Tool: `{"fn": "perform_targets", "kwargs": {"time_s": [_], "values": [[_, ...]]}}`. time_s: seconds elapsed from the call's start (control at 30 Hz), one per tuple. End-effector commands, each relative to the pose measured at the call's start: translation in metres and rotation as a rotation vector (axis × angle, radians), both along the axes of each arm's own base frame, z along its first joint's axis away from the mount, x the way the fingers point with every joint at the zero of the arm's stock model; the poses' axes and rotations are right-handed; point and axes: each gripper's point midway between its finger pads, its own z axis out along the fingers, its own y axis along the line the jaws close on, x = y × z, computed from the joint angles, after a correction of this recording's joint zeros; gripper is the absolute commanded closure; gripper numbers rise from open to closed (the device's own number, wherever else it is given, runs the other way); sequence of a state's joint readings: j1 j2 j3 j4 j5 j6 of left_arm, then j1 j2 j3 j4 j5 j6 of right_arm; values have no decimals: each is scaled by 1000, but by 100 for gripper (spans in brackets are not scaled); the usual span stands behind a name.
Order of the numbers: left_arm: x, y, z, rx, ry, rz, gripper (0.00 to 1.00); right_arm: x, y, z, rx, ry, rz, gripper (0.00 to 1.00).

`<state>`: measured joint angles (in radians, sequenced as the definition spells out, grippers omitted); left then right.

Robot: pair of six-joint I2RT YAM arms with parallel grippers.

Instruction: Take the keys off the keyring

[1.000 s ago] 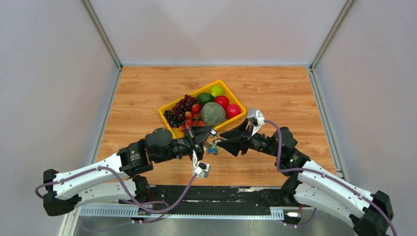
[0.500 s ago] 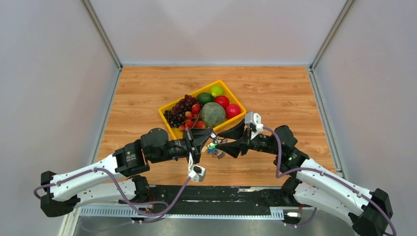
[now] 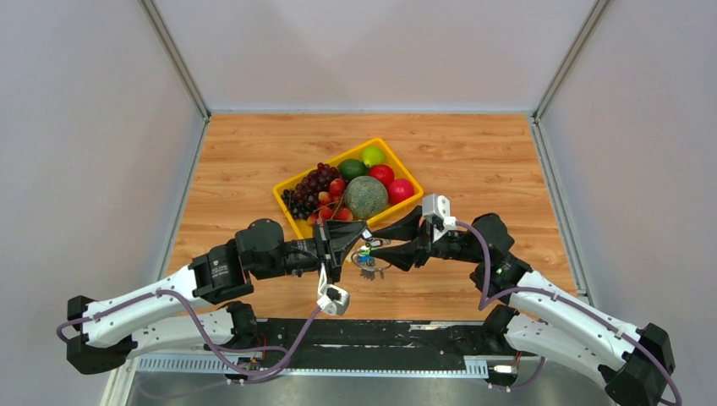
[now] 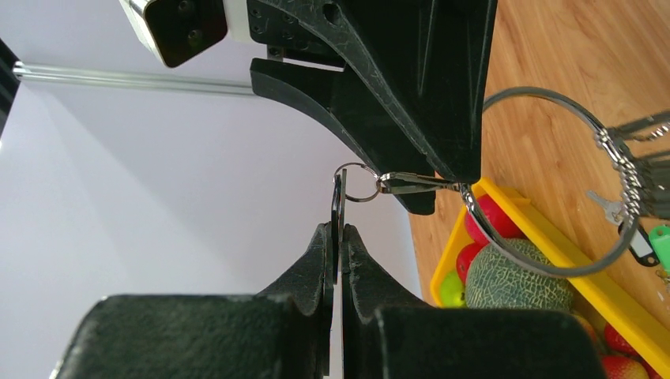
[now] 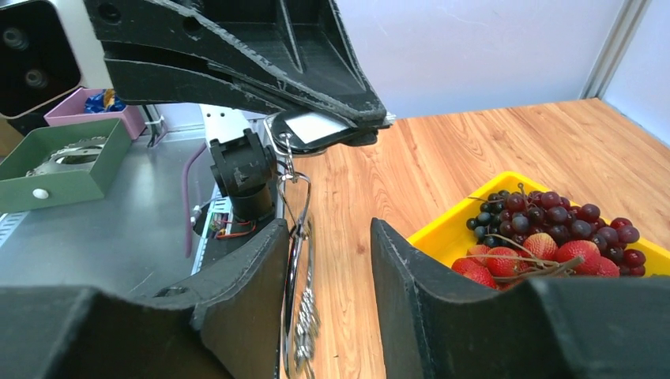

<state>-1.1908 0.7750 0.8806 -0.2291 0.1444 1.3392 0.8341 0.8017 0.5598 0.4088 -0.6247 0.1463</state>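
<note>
My left gripper (image 4: pixel 338 229) is shut on a thin flat tag (image 4: pixel 339 197), whose small split ring and clasp (image 4: pixel 411 183) link it to the keyring (image 4: pixel 545 91), a large silvery wire loop. The keys (image 4: pixel 644 170) hang bunched on the loop's far side. In the right wrist view the keyring (image 5: pixel 296 260) runs edge-on between the fingers of my open right gripper (image 5: pixel 328 260), close against the left finger (image 5: pixel 245 300), with the keys (image 5: pixel 304 332) dangling below. From above, both grippers (image 3: pixel 359 237) (image 3: pixel 382 250) meet over the keys (image 3: pixel 368 264) just in front of the tray.
A yellow tray (image 3: pixel 404 166) behind the grippers holds a melon (image 3: pixel 365 196), grapes (image 3: pixel 309 190), apples and limes. Wooden tabletop surrounds it, with grey walls at left, right and back. A green box (image 5: pixel 63 162) sits off the table's near edge.
Both grippers rose slightly. The keyring and keys still hang between them. The left grip on the tag is unchanged.
</note>
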Motion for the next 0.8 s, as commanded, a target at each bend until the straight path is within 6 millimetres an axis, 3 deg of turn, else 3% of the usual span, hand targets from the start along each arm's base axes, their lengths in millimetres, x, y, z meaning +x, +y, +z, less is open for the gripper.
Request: {"fn": "perform_targets", "kwargs": {"time_s": [0.0, 0.2, 0.3, 0.4, 0.6, 0.77], "values": [[-9, -1, 29, -69, -3, -41, 100, -13, -3, 33, 73, -111, 61, 54], [-9, -3, 28, -67, -5, -46, 100, -19, -2, 34, 72, -120, 98, 57], [-8, -3, 28, -67, -6, -45, 100, -21, -2, 35, 71, -127, 110, 69], [-8, -4, 27, -64, -11, -44, 100, -22, 0, 36, 67, -129, 125, 73], [-7, -3, 25, -61, -16, -39, 100, -21, 2, 36, 65, -125, 132, 71], [-8, -3, 25, -62, -16, -43, 100, -22, 2, 33, 56, -123, 138, 62]]}}
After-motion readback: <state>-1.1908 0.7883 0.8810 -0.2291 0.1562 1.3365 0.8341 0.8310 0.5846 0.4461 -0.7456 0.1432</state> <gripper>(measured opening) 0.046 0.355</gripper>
